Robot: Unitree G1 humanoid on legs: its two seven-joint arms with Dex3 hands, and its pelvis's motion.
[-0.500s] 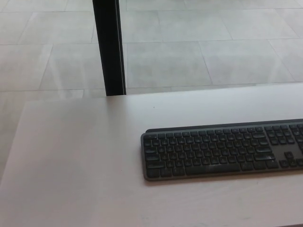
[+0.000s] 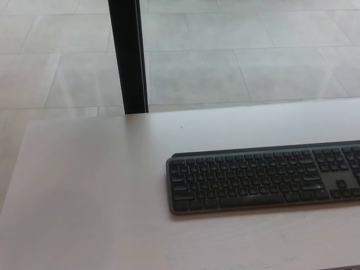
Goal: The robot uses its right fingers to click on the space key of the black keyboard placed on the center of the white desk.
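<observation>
Beyond everything lies the pale grey tiled floor (image 2: 236,50), filling the far half of the scene, with a black upright post (image 2: 127,56) rising at the far left-centre. Nearer, the white rectangular desk (image 2: 84,197) spreads across the whole near half, its top bare on the left.

On the desk's right side sits the black low-profile keyboard (image 2: 264,180), lying flat and running off the right edge of the picture. Its long space key (image 2: 250,199) is in the nearest row, roughly mid-way along the visible part.

Since half a second ago the whole picture has slid very slightly, post and keyboard alike, so the camera has shifted and the keyboard itself has not moved on the desk. No key looks pressed.

Neither hand shows, so whether the right hand's fingers are spread or pressed together cannot be told. By my judgement the task has not really begun: the right hand must first come in from the right and lower one fingertip onto the space key.
</observation>
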